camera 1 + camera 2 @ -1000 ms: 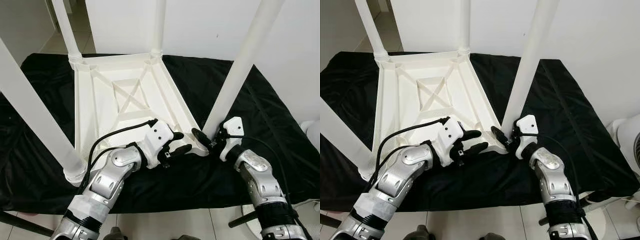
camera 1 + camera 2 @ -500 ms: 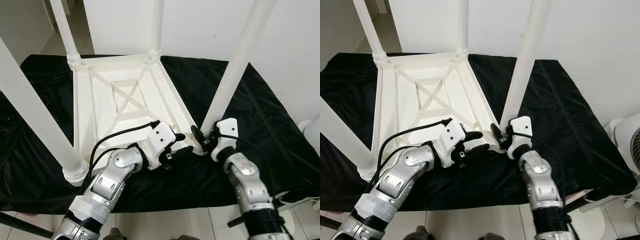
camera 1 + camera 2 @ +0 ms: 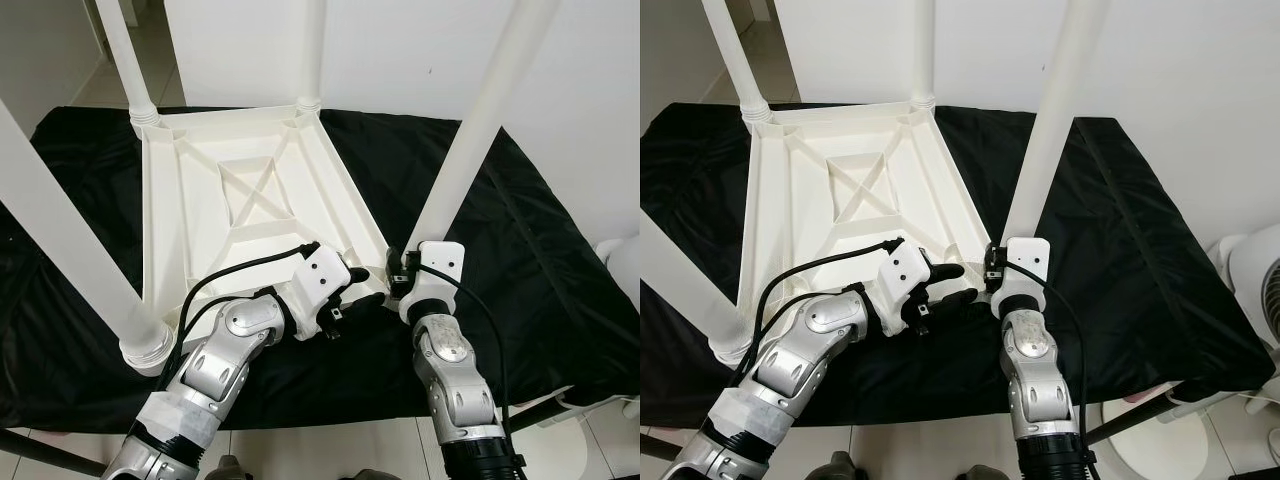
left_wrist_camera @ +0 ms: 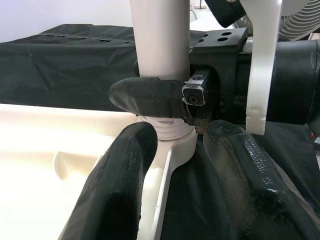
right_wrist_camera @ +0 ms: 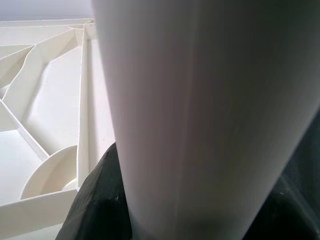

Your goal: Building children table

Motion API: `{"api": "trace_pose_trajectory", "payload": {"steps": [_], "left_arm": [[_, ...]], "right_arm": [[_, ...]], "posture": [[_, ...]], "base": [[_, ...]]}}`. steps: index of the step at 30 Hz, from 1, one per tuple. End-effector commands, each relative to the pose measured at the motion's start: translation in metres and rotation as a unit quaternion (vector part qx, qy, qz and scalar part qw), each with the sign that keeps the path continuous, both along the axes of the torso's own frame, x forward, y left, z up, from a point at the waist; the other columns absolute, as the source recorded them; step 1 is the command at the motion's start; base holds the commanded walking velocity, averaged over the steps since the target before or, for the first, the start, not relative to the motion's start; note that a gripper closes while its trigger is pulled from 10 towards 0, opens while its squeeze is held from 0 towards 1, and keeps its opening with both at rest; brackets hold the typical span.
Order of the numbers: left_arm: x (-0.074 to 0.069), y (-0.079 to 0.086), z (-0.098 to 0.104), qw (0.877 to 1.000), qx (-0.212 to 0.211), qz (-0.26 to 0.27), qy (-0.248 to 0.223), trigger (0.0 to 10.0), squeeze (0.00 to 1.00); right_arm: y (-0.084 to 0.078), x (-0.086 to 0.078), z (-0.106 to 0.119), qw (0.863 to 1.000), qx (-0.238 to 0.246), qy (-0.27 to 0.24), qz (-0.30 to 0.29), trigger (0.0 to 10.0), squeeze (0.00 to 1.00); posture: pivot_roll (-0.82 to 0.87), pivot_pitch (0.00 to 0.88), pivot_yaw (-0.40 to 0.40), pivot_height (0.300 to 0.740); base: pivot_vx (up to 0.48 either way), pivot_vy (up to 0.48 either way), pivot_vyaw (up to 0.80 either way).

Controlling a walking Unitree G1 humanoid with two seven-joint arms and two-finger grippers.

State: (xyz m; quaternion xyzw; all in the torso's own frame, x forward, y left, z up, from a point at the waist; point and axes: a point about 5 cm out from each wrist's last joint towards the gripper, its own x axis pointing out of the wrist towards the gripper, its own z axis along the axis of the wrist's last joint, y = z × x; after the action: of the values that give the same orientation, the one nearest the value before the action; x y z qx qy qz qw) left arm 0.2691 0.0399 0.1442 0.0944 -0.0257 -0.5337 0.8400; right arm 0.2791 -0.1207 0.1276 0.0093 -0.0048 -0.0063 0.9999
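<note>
**Near leg being seated at the table's corner**

The white children's table [image 3: 240,200] is lying upside down on a black cloth [image 3: 520,250] spread over the surface, with its legs standing up from the corners. The right pincer [image 4: 165,97] is wrapping its black fingers around the base of the near right leg [image 3: 470,150], just above the corner socket [image 4: 170,137]; in the right wrist view the leg is sitting between the two dark pads [image 5: 100,200], so this pincer is holding the leg. The left pincer [image 3: 352,290] is resting at the table's near edge, just beside the same corner, with its fingers [image 4: 120,185] spread to a moderate gap on either side of the rim and not clamping anything.

Judging from this, the leg is being turned or pressed into its socket, while three other legs are already standing in theirs.

Several things could be going wrong from here. The grip is sitting very low on a long leg, so any sideways push could be tilting the leg and binding it in the socket. The tabletop is lying loose on slippery cloth, so a twist from the right arm could be sliding the whole table unless the left pincer is bracing it. The two pincers are also working close together and could be knocking into each other
</note>
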Motion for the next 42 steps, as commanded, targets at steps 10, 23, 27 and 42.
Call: {"api": "trace_pose_trajectory", "payload": {"steps": [10, 23, 27, 42], "left_arm": [[0.003, 0.001, -0.001, 1.000, 0.007, 0.003, -0.006, 10.0, 0.00], [0.001, 0.006, 0.002, 1.000, 0.000, 0.002, 0.004, 10.0, 0.00], [0.000, 0.007, 0.001, 1.000, 0.004, -0.002, 0.003, 10.0, 0.00], [0.001, 0.005, 0.004, 1.000, 0.004, -0.009, -0.002, 10.0, 0.00]], "right_arm": [[0.011, -0.009, -0.007, 0.999, 0.027, 0.031, 0.021, 10.0, 1.00], [-0.051, -0.025, 0.002, 0.985, -0.058, -0.001, 0.163, 10.0, 0.09], [-0.066, -0.023, 0.003, 0.979, -0.067, -0.003, 0.193, 10.0, 0.00], [-0.069, 0.003, 0.005, 0.946, -0.095, 0.008, 0.311, 10.0, 0.00]], "posture": [[0.00, 0.000, -0.038, 0.740], [0.00, 0.000, -0.035, 0.740], [0.00, 0.000, -0.034, 0.740], [0.01, 0.000, -0.025, 0.740]], "base": [[0.000, 0.000, 0.00], [0.000, 0.000, 0.00], [0.000, 0.000, 0.00], [0.000, 0.000, 0.00]]}}
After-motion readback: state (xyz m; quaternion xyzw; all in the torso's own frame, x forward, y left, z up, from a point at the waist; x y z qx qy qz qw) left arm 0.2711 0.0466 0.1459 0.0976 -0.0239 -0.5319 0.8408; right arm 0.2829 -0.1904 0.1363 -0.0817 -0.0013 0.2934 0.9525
